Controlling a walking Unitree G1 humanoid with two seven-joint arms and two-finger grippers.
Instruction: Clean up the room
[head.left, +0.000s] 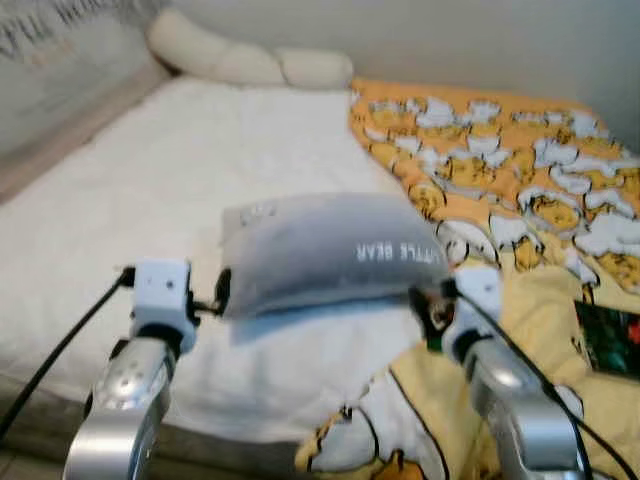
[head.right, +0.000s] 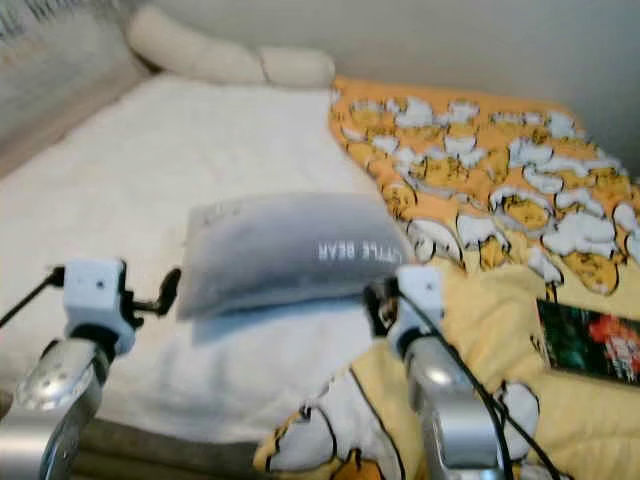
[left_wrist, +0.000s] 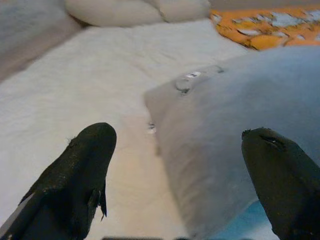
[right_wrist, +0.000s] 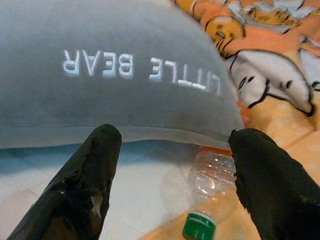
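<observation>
Grey pillow (head.left: 325, 250) on the bed (head.left: 150, 190), between both hands.
Left hand (left_wrist: 180, 180) at the pillow's 9 o'clock end, right hand (right_wrist: 170, 185) at 3 o'clock, each spread wide, grasping nothing; a clear bottle (right_wrist: 210, 192) lies under the right end.

This is a bedroom in a home: a bed (head.left: 150, 190) with a white fleecy cover lies spread ahead of both grippers, and a long cream bolster (head.left: 245, 58) lies along the far wall beyond them. Between the left gripper (left_wrist: 180, 165) and the right gripper (right_wrist: 172, 165) sits a grey pillow (head.left: 325, 250) stitched with the words LITTLE BEAR. Beyond and beside the right gripper lies a yellow-and-orange cartoon-print blanket (head.left: 500, 150), and just under its fingers lies a clear plastic bottle (right_wrist: 210, 192) with a green cap.
</observation>
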